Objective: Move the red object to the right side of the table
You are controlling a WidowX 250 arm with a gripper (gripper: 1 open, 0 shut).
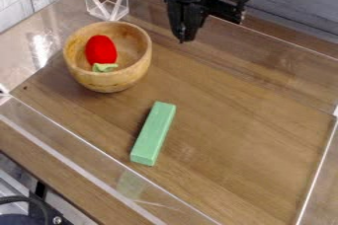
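Note:
The red object (101,49), a small rounded strawberry-like toy with a pale green end, lies inside a wooden bowl (128,74) at the left of the table (251,120). My gripper (185,34) hangs above the table's back middle, up and to the right of the bowl. Its black fingers are pressed together, pointing down, with nothing between them. It is well apart from the toy and the bowl.
A long green rectangular block (154,133) lies on the wood in front of the bowl. Low clear plastic walls (79,160) edge the tabletop. A clear folded-plastic shape (109,2) stands at the back left corner.

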